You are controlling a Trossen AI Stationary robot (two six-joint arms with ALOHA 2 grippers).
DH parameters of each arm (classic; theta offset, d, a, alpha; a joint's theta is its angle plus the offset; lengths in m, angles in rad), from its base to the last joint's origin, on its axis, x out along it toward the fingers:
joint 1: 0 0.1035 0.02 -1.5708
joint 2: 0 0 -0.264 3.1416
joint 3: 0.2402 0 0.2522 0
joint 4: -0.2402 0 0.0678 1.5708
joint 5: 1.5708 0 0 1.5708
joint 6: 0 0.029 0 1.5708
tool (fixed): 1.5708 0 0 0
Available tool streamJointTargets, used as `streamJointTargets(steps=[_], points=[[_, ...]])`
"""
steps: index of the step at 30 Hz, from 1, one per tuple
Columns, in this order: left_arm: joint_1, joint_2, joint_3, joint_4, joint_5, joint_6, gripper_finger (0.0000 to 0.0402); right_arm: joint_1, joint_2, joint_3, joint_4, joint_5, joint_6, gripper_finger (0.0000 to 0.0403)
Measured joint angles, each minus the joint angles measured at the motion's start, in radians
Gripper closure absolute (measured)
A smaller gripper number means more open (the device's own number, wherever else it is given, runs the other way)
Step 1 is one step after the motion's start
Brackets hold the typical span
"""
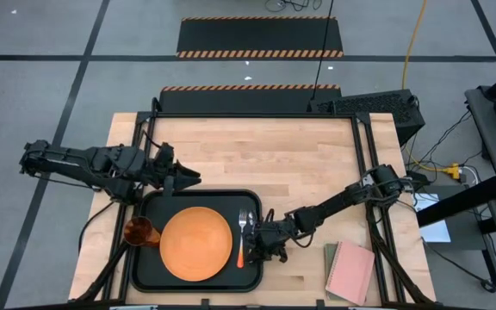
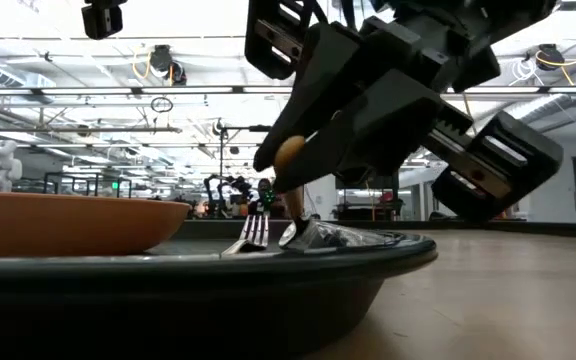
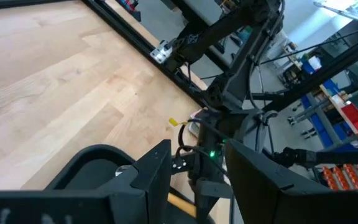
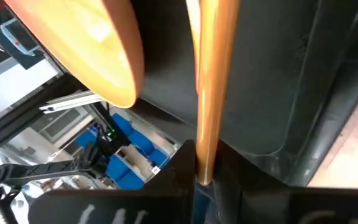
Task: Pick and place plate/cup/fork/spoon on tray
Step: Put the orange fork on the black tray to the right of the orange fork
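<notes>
The black tray (image 1: 149, 271) lies at the table's near left. On it are the orange plate (image 1: 196, 243), the amber cup (image 1: 139, 231) at its left end, and the fork (image 1: 241, 241) right of the plate. My right gripper (image 1: 261, 239) is over the tray's right rim, shut on the spoon (image 2: 313, 235), which the gripper mostly hides in the high view. In the low view the fork's tines (image 2: 253, 232) lie just beside the spoon's bowl. My left gripper (image 1: 188, 178) is open and empty, just past the tray's far rim. My right gripper pinches the spoon's orange-yellow handle (image 4: 202, 163) near its free end between its two fingers. The fingers slant down from the table's right and lie across the handle. The spoon is tilted: its silver bowl (image 2: 318, 236) rests inside the tray by the right rim, and its handle rises.
A pink notebook (image 1: 350, 271) lies on a green one at the table's near right. Bare wood table (image 1: 274, 155) spreads beyond the tray on the far side and to the right. The table's black frame rails run along its left and right edges.
</notes>
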Motion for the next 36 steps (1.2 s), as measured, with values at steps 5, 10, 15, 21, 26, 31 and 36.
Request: streamJointTargets(steps=[5,10,15,21,26,31,36], points=[[0.000,0.000,0.000,-0.030,0.000,0.000,0.0250,-0.013,0.000,0.000,-0.003,-0.004,0.001,0.0383],[0.000,0.000,0.000,-0.033,0.000,0.000,0.0250,-0.012,0.000,0.000,-0.002,-0.004,0.015,0.0383],[0.000,0.000,0.000,-0.033,0.000,0.000,0.0250,0.008,0.033,0.020,0.004,-0.002,0.025,0.0383],[0.000,0.000,0.000,-0.034,0.000,0.012,0.0250,0.020,0.117,0.131,0.019,-0.003,0.000,0.0383],[0.000,0.000,0.000,-0.043,0.007,0.016,0.0250,0.020,0.145,0.165,0.015,0.000,-0.006,0.0383],[0.000,0.000,0.000,-0.048,0.027,0.020,0.0250,0.018,0.141,0.165,-0.011,0.005,-0.036,0.0383],[0.000,0.000,0.000,-0.050,0.031,0.021,0.0250,0.012,0.134,0.165,-0.010,0.026,-0.055,0.0383]])
